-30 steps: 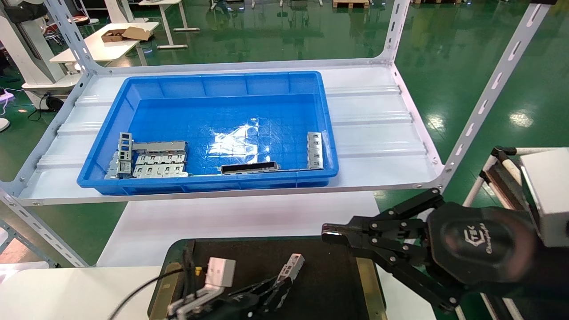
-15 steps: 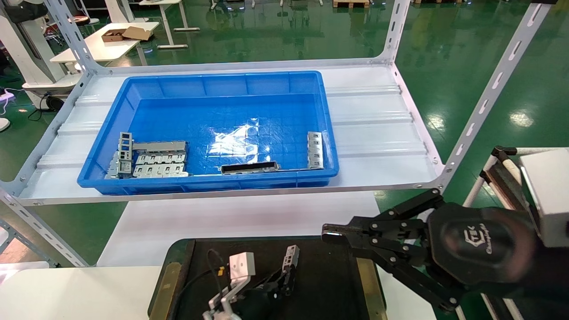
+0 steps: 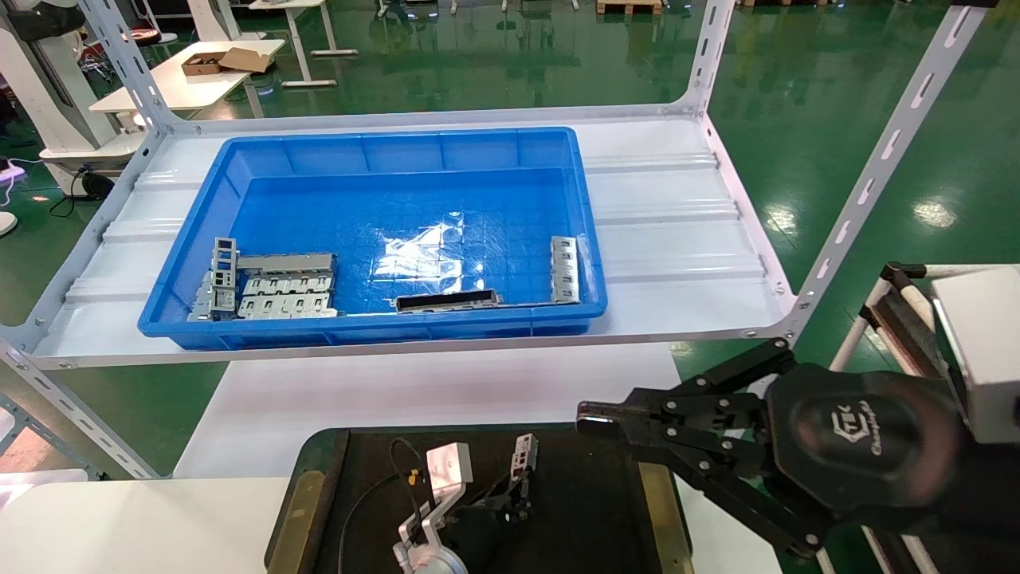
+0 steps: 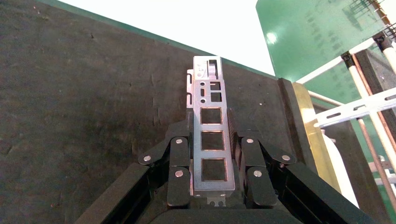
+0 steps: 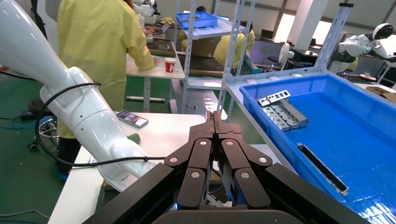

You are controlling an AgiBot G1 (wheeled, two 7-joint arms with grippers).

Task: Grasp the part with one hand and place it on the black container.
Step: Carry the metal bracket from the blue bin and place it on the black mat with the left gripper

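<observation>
The part [image 4: 211,135], a slim silver-grey bar with a row of square windows, is clamped by its long edges in my left gripper [image 4: 211,128]. In the head view the left gripper [image 3: 510,488] sits low over the middle of the black container [image 3: 594,510], and the part [image 3: 523,453] sticks out from the fingers toward the shelf. The tray's dark surface [image 4: 93,93] lies right under the part; I cannot tell whether they touch. My right gripper [image 3: 594,416] hangs shut and empty over the tray's far right corner, its closed fingers [image 5: 215,119] pointing left.
A blue crate [image 3: 382,325] stands on the white shelf beyond the tray. It holds grey slotted plates [image 3: 283,295], a dark hollow bar [image 3: 448,300] and another silver bar [image 3: 563,269]. Brass strips [image 3: 657,510] edge the tray. Shelf posts [image 3: 868,187] rise on both sides.
My left wrist has turned and shifted right over the tray. The held part has swung from a slant to pointing straight toward the shelf. The right arm has not moved.
</observation>
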